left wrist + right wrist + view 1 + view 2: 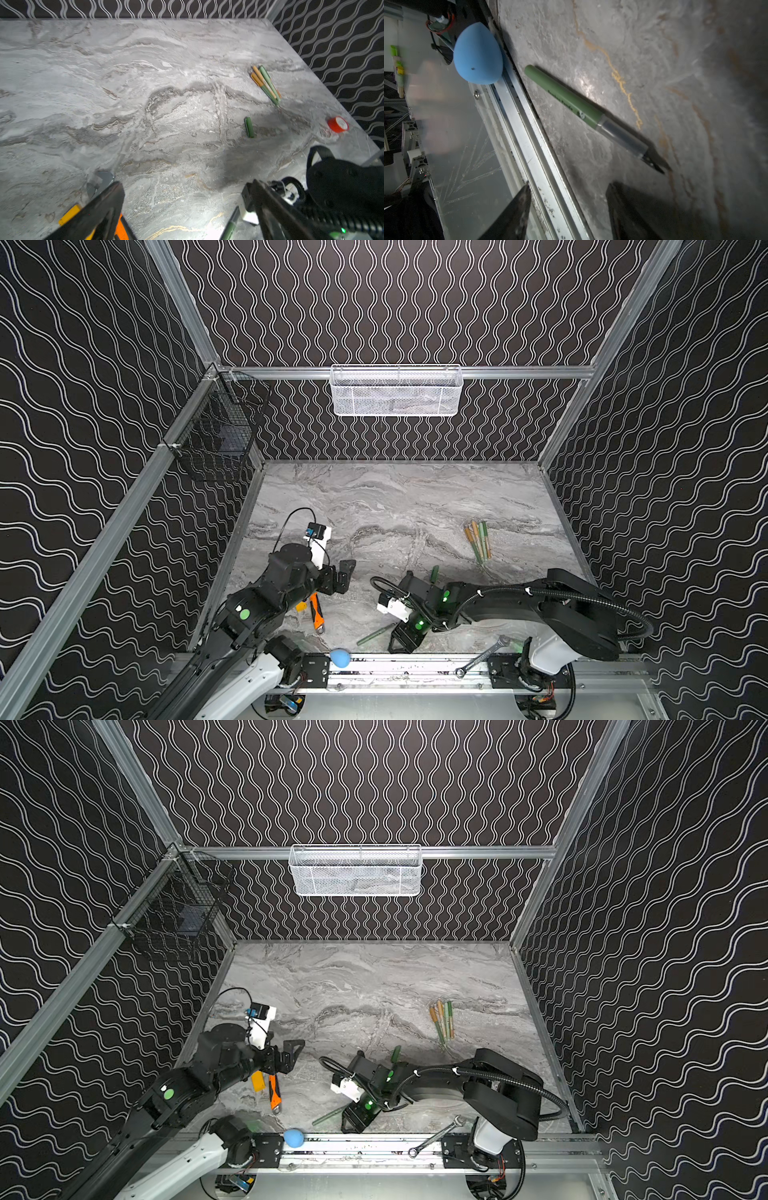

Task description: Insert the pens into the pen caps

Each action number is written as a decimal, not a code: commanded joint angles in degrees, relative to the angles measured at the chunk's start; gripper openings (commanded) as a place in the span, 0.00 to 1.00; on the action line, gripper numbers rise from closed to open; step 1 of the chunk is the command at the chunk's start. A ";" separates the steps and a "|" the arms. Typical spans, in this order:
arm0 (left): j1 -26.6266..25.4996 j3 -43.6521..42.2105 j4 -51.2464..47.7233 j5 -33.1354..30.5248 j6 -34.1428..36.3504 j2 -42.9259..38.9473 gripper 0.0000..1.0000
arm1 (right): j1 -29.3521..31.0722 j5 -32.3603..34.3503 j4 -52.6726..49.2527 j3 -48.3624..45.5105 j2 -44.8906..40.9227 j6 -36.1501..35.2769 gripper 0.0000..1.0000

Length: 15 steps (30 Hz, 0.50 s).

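1. While hovering over the grey marble counter [415, 497], the left jaws stand wide apart, empty.
2. Parted, empty: the right jaws, just beside the uncapped dark green pen [564, 97] at the counter's near edge.
3. Alone, mid-counter: one short green pen cap [249, 127].

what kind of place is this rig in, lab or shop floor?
Most likely a lab test cell for robot manipulation, not a shop floor. An aluminium frame holds wave-patterned wall panels around a marble-look tabletop, and a white mesh basket hangs on the back rail.
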 commanded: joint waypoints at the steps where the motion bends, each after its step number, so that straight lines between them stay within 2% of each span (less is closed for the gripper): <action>1: 0.15 0.24 2.82 5.19 1.41 2.52 0.99 | -1.40 1.99 -0.10 -0.19 0.40 -1.88 0.61; 6: 0.19 -0.38 2.61 9.54 0.43 8.63 0.99 | -3.20 2.13 1.78 -0.66 0.49 -2.43 0.61; 8: 0.23 0.17 2.11 13.36 1.04 13.13 0.99 | -5.01 2.82 2.42 -1.64 -0.96 -1.97 0.61; 15: 0.09 2.05 1.28 24.76 3.78 22.83 0.99 | -12.36 4.13 2.17 -6.95 -14.46 -1.17 0.64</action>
